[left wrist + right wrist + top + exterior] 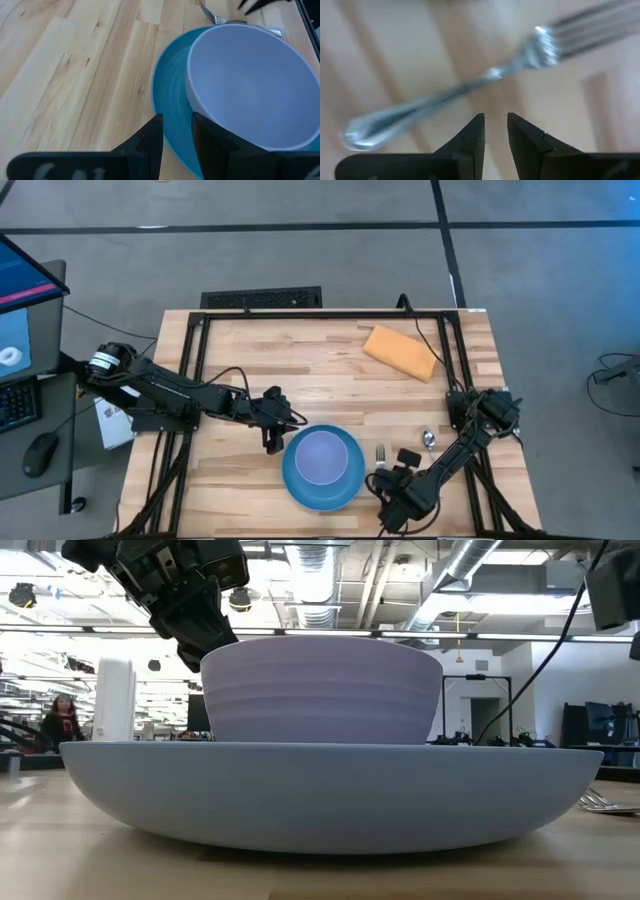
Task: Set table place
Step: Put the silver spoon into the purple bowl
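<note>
A lavender bowl (322, 456) stands inside a blue plate (300, 485) on the pale plank table (300, 360), near its front edge. My left gripper (272, 435) hovers just left of the plate, over its rim (170, 100), its fingers a narrow gap apart and empty; the low view shows it above and behind the bowl (190, 600). A fork (380, 452) lies flat on the table right of the plate. My right gripper (385, 483) is just near of the fork (470, 85), its fingers a narrow gap apart, holding nothing.
A spoon (428, 438) lies on the table right of the fork. An orange-tan pad (400, 352) lies at the far right. A black frame (320, 315) runs along the table's edges. Bare planks stretch across the far and left parts.
</note>
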Robot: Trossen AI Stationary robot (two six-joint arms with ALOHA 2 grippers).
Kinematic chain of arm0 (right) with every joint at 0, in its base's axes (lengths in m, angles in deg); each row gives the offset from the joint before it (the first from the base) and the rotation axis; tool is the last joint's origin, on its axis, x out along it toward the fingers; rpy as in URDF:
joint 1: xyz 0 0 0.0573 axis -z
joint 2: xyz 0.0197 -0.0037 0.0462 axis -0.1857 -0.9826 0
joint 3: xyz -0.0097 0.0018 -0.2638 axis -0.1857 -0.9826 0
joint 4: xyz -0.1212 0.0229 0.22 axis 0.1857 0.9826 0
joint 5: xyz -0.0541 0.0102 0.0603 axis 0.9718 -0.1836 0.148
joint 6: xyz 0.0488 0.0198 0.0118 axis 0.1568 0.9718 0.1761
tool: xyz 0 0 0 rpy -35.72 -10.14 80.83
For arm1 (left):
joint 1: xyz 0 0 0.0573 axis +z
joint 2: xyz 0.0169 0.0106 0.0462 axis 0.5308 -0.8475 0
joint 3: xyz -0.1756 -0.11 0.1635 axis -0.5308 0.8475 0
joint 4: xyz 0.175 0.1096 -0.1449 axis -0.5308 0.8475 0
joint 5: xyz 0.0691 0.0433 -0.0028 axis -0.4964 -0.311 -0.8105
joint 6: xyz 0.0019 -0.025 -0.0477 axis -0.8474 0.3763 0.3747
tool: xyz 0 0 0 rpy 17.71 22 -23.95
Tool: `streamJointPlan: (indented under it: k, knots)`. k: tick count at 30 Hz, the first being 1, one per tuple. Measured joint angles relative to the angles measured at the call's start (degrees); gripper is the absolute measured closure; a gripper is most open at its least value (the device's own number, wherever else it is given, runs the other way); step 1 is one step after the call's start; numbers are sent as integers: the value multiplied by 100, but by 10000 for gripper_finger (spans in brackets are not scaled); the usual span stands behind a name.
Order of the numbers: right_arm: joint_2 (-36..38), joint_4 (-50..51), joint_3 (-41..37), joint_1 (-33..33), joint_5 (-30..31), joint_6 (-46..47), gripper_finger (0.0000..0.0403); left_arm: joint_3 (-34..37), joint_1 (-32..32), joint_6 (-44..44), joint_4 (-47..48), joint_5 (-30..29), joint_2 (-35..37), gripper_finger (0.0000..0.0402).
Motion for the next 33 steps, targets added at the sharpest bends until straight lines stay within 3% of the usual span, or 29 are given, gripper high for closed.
streamJointPlan:
  k: [8,16,21,26,33]
  knots:
    - [318,808,0,-108,15,995,296,0,2,123,34,0,0,311]
    - [511,1266,2,-108,-89,1009,291,0,4,245,30,-8,0,311]
    - [649,2182,-2,-185,142,1420,231,0,4,275,9,-41,0,311]
    - [866,3093,-111,-580,1044,2617,157,0,43,245,-107,-158,0,311]
    - [2046,2165,-1167,-978,348,4647,132,-9,440,167,-106,574,0,311]
